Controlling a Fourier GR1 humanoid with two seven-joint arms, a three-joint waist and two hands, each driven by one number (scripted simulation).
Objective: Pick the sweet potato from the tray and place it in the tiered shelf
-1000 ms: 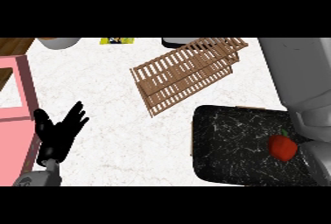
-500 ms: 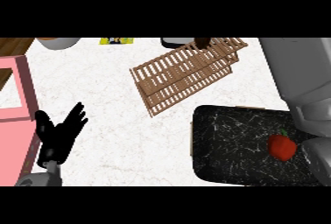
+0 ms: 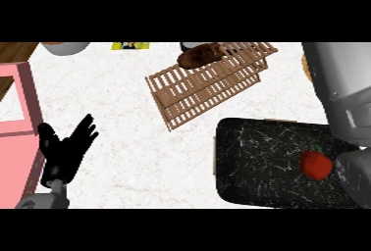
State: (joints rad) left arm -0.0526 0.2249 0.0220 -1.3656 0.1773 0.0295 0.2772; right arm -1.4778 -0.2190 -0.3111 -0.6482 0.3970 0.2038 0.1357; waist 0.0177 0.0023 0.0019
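Note:
The brown sweet potato (image 3: pixel 199 55) lies on the far end of the wooden slatted tiered shelf (image 3: pixel 210 86), close to the view's upper edge. No hand touches it. The black tray (image 3: pixel 268 162) sits at the lower right and holds a red vegetable (image 3: pixel 316 164). My left hand (image 3: pixel 69 152) rests open at the lower left, fingers up, far from the shelf. My right forearm (image 3: pixel 340 83) runs up the right edge as a grey mass, and its hand does not show.
A pink object (image 3: pixel 14 108) stands along the left edge. At the back are a grey bowl (image 3: pixel 65 47), a yellow packet (image 3: pixel 130 45) and a dark item (image 3: pixel 188 46) just behind the sweet potato. White counter (image 3: pixel 130 122) lies between my left hand and the shelf.
The sweet potato has come into view from the top edge and moved down-left onto the shelf's far end. The left hand has stayed still.

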